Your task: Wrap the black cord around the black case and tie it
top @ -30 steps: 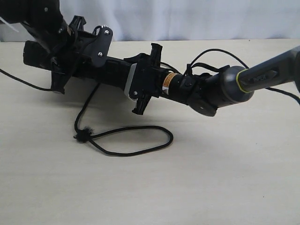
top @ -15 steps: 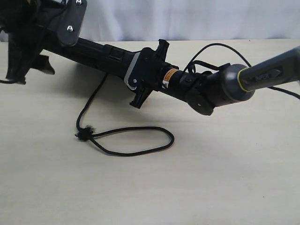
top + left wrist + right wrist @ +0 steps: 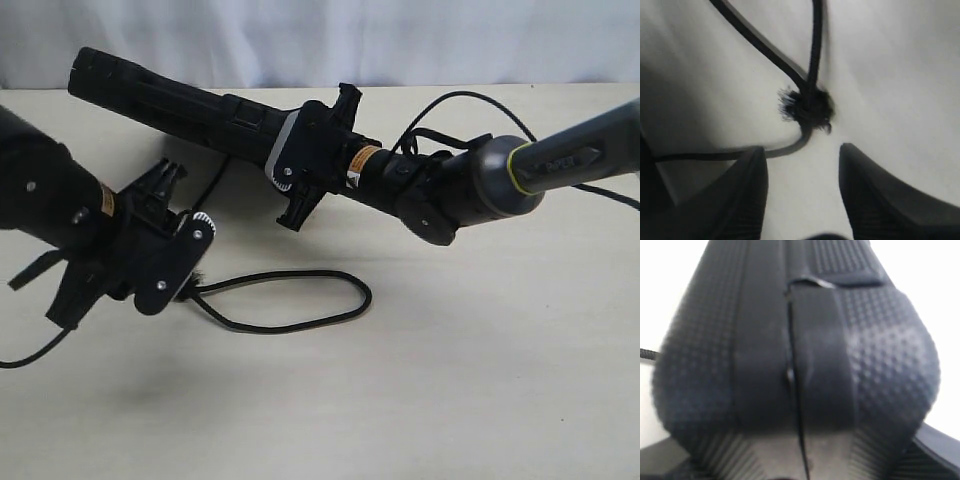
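Hovering low, the left claw (image 3: 802, 170) shows its spread fingers (image 3: 735, 200) near the black cord's (image 3: 816, 40) frayed knot (image 3: 807, 106) in its wrist view. The exterior view shows the right claw (image 3: 290, 160) pinching the black case (image 3: 170, 95), tilted above the pale surface (image 3: 480, 380) where the cord loops; white curtain (image 3: 400, 40) behind.

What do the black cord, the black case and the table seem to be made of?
The black cord: probably braided textile fibre, matte; its knot looks fuzzy and frayed.
The black case: likely moulded plastic, matte, with a dotted and ribbed texture in the right wrist view.
The table: pale and smooth with a faint grain, perhaps wood laminate; the look leaves this open.
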Action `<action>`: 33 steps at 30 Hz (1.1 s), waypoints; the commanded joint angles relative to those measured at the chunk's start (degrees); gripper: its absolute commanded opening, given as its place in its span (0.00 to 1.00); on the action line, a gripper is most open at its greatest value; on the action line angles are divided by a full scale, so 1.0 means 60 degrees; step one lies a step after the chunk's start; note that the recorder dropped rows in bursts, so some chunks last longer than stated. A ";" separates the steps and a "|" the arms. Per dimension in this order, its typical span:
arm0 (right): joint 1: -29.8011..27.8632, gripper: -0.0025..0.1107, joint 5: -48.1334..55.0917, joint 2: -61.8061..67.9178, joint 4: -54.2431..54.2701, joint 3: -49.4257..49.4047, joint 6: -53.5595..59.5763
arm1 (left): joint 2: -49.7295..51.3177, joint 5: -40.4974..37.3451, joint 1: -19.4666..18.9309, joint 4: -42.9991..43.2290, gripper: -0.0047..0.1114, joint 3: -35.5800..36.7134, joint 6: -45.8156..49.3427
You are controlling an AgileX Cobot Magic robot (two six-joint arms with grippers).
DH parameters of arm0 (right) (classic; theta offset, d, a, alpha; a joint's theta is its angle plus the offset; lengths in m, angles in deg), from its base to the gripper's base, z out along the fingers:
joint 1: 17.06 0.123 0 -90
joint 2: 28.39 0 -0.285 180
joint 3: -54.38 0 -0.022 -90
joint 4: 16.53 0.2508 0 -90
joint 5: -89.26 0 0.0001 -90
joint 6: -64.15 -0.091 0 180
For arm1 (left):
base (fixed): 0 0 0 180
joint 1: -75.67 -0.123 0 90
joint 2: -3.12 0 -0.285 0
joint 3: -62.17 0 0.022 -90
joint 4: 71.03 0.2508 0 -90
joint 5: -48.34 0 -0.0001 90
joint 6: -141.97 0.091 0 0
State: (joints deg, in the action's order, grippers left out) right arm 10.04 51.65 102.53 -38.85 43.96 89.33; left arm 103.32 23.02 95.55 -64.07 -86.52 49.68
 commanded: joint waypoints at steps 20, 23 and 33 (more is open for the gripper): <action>-0.0077 0.06 0.0398 -0.0134 0.0391 -0.0014 -0.0160 | 0.2600 0.3003 0.0018 -0.0096 0.36 0.0461 -0.0059; -0.0077 0.06 0.0467 -0.0134 0.0391 -0.0014 -0.0486 | 0.2600 0.2192 0.0018 -0.0096 0.14 0.0245 -0.0660; -0.0077 0.06 0.0604 -0.0282 0.2294 -0.0014 -0.0900 | 0.1213 -0.2057 -0.0675 -0.0157 0.04 -0.1174 -0.3013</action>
State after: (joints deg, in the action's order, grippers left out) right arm 10.16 53.00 101.70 -33.81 43.96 86.14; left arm 113.51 16.91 93.61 -63.86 -93.39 33.90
